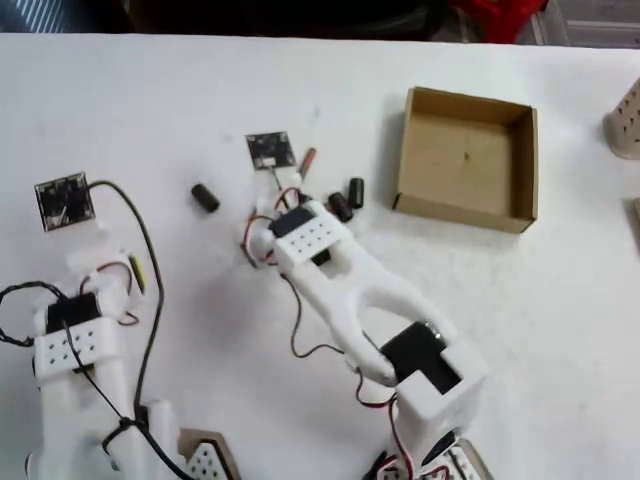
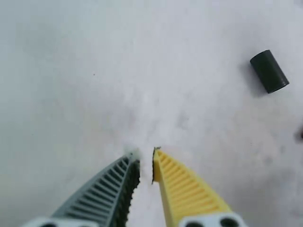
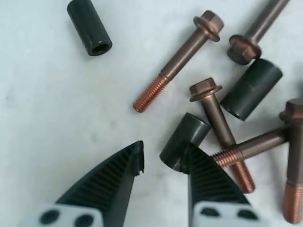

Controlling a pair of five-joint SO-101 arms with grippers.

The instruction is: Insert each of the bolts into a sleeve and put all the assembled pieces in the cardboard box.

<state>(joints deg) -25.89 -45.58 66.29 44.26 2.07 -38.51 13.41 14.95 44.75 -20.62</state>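
Observation:
In the right wrist view my right gripper (image 3: 164, 152) is open just above the table. The near end of a black sleeve (image 3: 183, 141) lies between its fingers, close against one of them. Two more black sleeves (image 3: 89, 27) (image 3: 251, 89) and several copper bolts (image 3: 182, 61) (image 3: 220, 124) (image 3: 255, 33) lie loose around it. My left gripper (image 2: 147, 163) hangs over bare table with its grey and yellow fingers almost together and nothing between them; a black sleeve (image 2: 269, 71) lies off to one side. The cardboard box (image 1: 520, 218) stands open at the right of the table.
A lone sleeve (image 1: 205, 197) lies between the two arms. The right arm's white body (image 1: 350, 280) and loose cables (image 1: 150, 270) cross the near half of the table. A pale object (image 1: 625, 120) stands at the right edge.

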